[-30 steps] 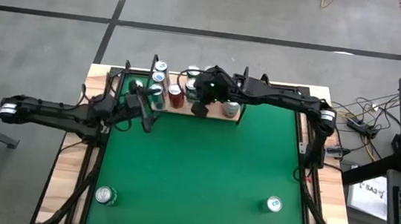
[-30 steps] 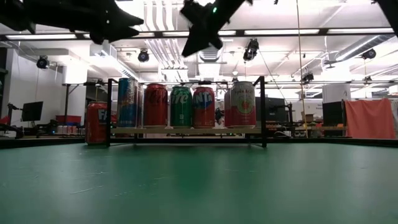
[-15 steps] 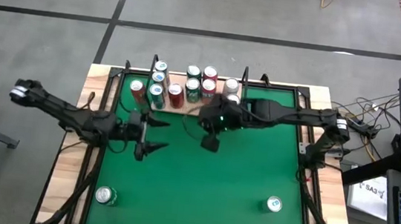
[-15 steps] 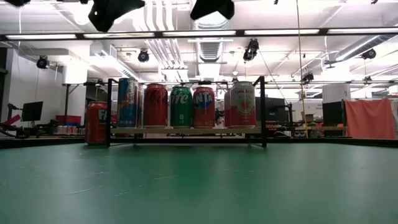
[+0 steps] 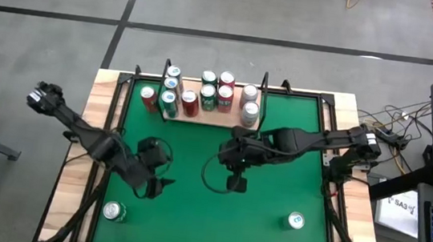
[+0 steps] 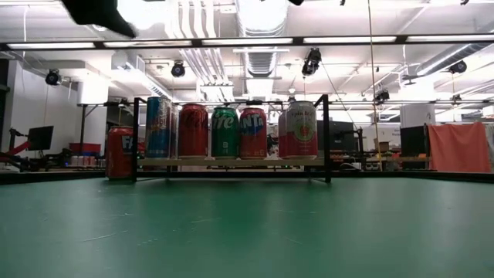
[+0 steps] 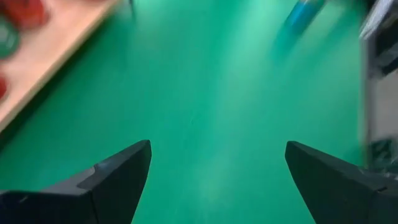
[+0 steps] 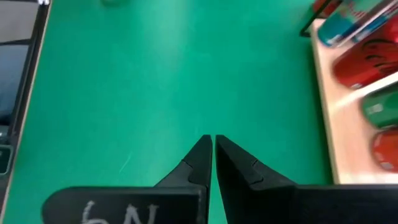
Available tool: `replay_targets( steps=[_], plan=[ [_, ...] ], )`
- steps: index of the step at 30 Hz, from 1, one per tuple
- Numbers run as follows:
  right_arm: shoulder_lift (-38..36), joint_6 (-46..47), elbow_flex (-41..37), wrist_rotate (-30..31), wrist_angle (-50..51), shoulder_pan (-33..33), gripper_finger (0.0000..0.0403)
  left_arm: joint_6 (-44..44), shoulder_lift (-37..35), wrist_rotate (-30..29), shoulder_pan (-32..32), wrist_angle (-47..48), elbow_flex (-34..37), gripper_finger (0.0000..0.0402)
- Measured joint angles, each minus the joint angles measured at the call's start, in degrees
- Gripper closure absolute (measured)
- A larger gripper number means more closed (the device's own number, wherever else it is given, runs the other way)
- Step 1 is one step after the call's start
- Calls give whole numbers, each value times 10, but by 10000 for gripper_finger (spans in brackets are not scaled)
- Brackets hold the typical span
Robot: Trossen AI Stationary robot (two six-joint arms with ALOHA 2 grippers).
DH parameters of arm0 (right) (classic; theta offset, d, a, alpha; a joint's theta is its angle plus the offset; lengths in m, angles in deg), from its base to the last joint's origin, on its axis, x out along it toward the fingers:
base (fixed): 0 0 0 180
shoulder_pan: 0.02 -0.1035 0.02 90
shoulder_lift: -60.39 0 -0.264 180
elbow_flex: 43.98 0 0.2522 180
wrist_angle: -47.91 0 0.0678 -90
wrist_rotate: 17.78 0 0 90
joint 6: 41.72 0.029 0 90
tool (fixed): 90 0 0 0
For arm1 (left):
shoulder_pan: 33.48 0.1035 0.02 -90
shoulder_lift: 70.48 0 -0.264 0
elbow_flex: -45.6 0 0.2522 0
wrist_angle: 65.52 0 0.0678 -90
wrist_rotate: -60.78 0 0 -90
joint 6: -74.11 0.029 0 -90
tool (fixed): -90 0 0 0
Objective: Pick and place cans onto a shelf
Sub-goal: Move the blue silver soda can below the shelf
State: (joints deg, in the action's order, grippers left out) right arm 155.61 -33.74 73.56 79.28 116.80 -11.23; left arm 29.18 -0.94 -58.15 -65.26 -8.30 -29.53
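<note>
Standing upright on the shelf [image 6: 231,163]: silver-topped cans [image 6: 225,132]; left hand [image 5: 163,183] spread, right hand [image 5: 236,183] closed.

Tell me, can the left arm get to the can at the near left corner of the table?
Probably yes. The left gripper is open, empty and close to that can, with only bare green table between them.

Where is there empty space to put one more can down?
Bare green table lies between the shelf and the two loose cans near the front corners. The shelf's right end has a little bare board. Its left end is crowded with cans.
</note>
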Motion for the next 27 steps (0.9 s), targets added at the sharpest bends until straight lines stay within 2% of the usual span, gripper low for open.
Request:
replay_targets(
  steps=[4, 8, 11, 16, 22, 27],
  plan=[
    [0, 19, 0, 0, 18, -18, 390, -48, 46, 31, -34, 117, -53, 45],
    [0, 27, -4, 0, 21, -40, 390, -36, 83, 80, -81, 196, -92, 45],
    [0, 30, -9, 0, 21, -57, 390, -36, 102, 86, -113, 248, -118, 45],
    [0, 81, -15, 0, 36, -80, 390, -62, 119, 74, -141, 270, -152, 45],
    [0, 212, -19, -39, 137, -110, 390, -70, 135, 48, -154, 270, -170, 45],
    [0, 320, -27, -68, 175, -140, 390, -66, 146, 38, -154, 270, -173, 45]
  ],
)
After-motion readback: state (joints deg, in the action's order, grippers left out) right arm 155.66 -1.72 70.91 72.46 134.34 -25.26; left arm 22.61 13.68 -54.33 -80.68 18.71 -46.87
